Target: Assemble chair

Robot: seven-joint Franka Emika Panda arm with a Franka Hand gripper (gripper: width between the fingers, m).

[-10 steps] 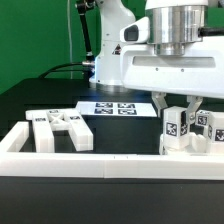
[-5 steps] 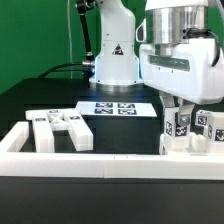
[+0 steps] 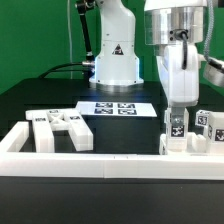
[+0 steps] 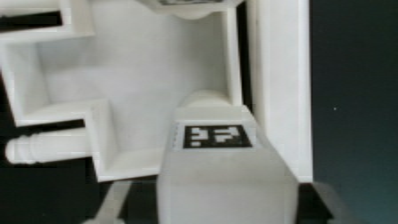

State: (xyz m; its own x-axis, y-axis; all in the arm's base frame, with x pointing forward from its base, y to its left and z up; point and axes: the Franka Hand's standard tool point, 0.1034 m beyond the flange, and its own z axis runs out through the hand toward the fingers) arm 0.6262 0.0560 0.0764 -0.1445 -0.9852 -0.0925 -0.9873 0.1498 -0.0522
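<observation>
Exterior view: gripper (image 3: 178,112) points straight down, clamping chair leg (image 3: 176,129).

Entry: gripper (image 3: 178,112), turned about its upright axis.
We log its hand broadside a second ago, now edge-on; the tagged chair leg (image 3: 178,128) beneath has turned with it.

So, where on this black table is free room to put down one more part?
The bare black table between the flat white marker board, the long white front rail and the two part groups is free. Crowded: the white tagged chair parts at the exterior view's left, and its right, where the jaws grip a white tagged block among others.
</observation>
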